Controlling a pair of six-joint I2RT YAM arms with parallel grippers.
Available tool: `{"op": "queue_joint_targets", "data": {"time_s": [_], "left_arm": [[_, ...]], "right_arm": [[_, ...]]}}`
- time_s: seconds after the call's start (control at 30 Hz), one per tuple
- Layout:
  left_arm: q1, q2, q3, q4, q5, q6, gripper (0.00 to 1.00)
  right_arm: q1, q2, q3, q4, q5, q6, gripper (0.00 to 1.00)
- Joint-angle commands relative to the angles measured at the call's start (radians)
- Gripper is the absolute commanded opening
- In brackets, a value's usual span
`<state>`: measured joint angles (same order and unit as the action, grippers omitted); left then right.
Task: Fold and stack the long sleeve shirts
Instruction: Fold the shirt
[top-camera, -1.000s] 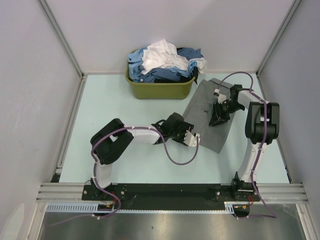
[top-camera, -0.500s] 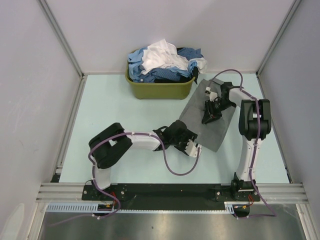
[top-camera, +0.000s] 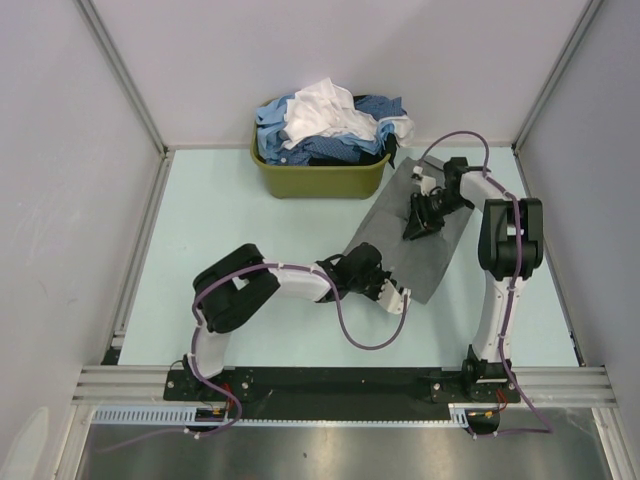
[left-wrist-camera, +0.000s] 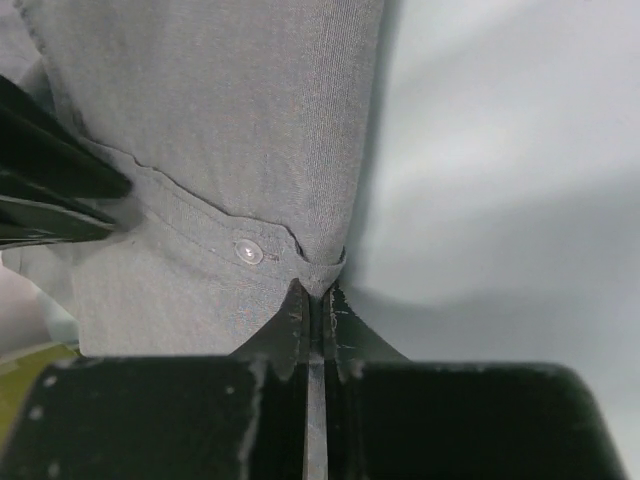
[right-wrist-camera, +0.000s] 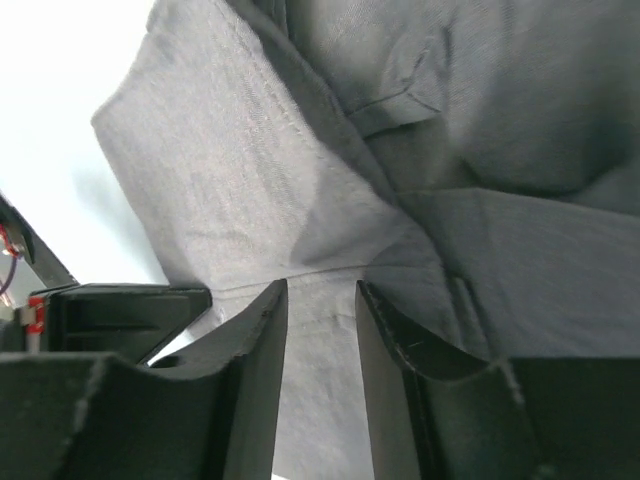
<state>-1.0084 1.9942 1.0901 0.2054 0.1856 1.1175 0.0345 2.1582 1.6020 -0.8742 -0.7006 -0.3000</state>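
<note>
A plain mid-grey long sleeve shirt (top-camera: 400, 240) lies folded on the table right of centre. My left gripper (top-camera: 400, 298) is at its near edge. In the left wrist view that gripper (left-wrist-camera: 318, 292) is shut on a pinch of the shirt's (left-wrist-camera: 230, 130) hem, beside a small button (left-wrist-camera: 247, 252). My right gripper (top-camera: 417, 222) rests on the far part of the shirt. Its fingers (right-wrist-camera: 262, 330) stand apart on the flat grey cloth (right-wrist-camera: 250, 170), which fills the gap of the right gripper (right-wrist-camera: 322, 292).
An olive-green basket (top-camera: 320, 178) stands at the back, heaped with blue and white shirts (top-camera: 325, 120). Grey walls close in the table (top-camera: 230, 220) on the left, back and right. A black part of the left arm (right-wrist-camera: 110, 310) shows near the right fingers.
My left gripper has moved to the shirt's near edge and shut on the hem. The right gripper has shifted left and back on the shirt, and its fingers have spread a little.
</note>
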Motion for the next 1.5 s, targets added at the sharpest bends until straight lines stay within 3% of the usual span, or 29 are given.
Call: {"op": "queue_joint_targets", "data": {"time_s": [0.0, 0.43, 0.67, 0.83, 1.07, 1.47], "left_arm": [[-0.004, -0.037, 0.021, -0.15, 0.041, -0.022, 0.0], [-0.078, -0.352, -0.157, -0.584, 0.187, -0.211, 0.0], [-0.122, -0.655, -0.272, -0.76, 0.238, -0.354, 0.0], [-0.168, -0.788, -0.219, -0.925, 0.276, -0.413, 0.0], [-0.154, -0.69, -0.058, -1.04, 0.206, -0.256, 0.0], [0.019, -0.27, 0.425, -1.156, 0.17, 0.03, 0.03]], "right_arm": [[-0.028, -0.041, 0.085, -0.061, -0.046, -0.03, 0.41], [-0.174, -0.11, 0.144, -0.177, -0.014, -0.11, 0.47], [-0.15, -0.116, 0.148, -0.174, -0.008, -0.11, 0.47], [-0.102, -0.129, 0.116, -0.132, 0.006, -0.091, 0.48], [-0.077, -0.118, 0.093, -0.092, 0.018, -0.065, 0.48], [-0.081, -0.098, 0.061, -0.12, -0.013, -0.087, 0.48]]}}
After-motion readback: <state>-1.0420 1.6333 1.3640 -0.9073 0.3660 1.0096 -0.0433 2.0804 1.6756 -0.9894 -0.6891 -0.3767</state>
